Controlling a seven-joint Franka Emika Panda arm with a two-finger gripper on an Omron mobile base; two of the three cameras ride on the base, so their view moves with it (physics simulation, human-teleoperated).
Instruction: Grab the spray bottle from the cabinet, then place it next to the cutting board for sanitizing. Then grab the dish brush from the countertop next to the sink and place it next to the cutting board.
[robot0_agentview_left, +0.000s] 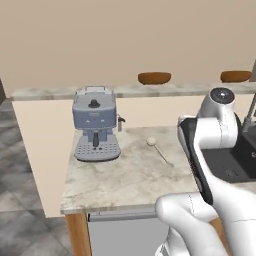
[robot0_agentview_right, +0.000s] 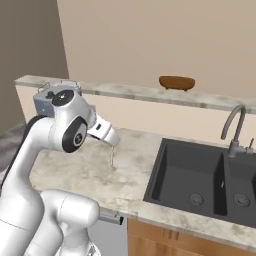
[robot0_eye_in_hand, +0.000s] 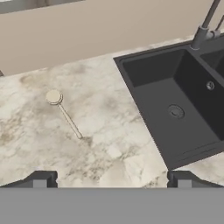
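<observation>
Marbled beige countertop (robot0_eye_in_hand: 109, 131) runs under the arm, ending at a raised ledge against a plain tan wall. Above it hangs the gripper (robot0_eye_in_hand: 111, 179), jaws spread wide with nothing between them. Ahead of the fingertips and off toward the left one, the dish brush (robot0_eye_in_hand: 64, 112) lies flat on the stone, round head farthest away. Beyond the right fingertip sits the dark sink (robot0_eye_in_hand: 175, 100) with its faucet (robot0_agentview_right: 234, 127). A blue-grey coffee machine (robot0_agentview_left: 95, 130) stands well apart.

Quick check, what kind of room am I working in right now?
A kitchen, by the look of it: a dark sink with a faucet set in a marbled countertop, and a coffee machine on it.
</observation>
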